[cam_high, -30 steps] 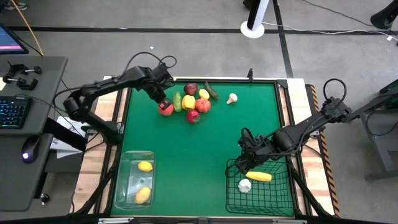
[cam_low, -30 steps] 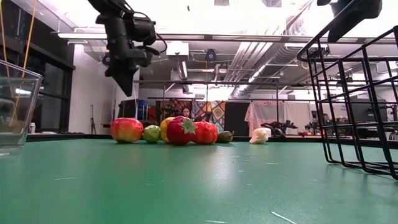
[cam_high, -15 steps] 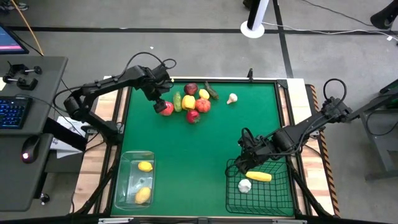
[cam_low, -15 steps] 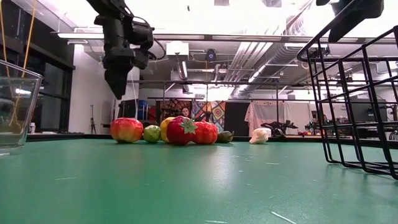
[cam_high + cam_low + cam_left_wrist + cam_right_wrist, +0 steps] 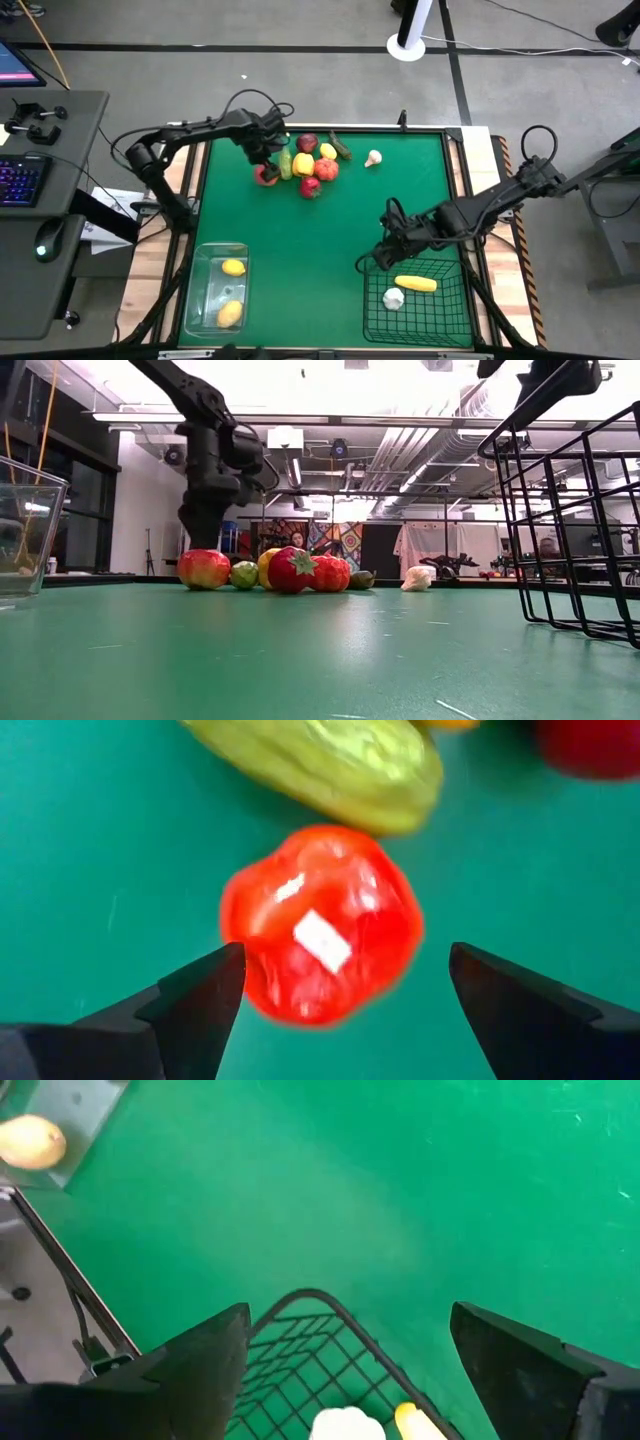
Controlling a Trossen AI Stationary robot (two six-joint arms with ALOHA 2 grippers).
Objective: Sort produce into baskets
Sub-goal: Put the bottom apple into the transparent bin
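A: Red tomato [image 5: 320, 925], finish?
B: Glossy plastic look, white glare patch on top. Green cucumber [image 5: 325, 765] at its 12 o'clock, shiny, slightly wrinkled.
A: Table [image 5: 330, 235]?
B: Matt green cloth-like mat, fine scuffs; light wood edges.
A: Baskets?
B: Black wire basket [image 5: 420, 305], thin metal-looking mesh. Clear bin [image 5: 205, 290], smooth transparent plastic.

The left arm reaches across the far-left part of the surface [image 5: 330, 225] with its wrist bent down and its end effector [image 5: 335, 990] low, fingers spread wide, while the right arm stretches in from the right side, its end effector [image 5: 381, 252] likewise spread apart.
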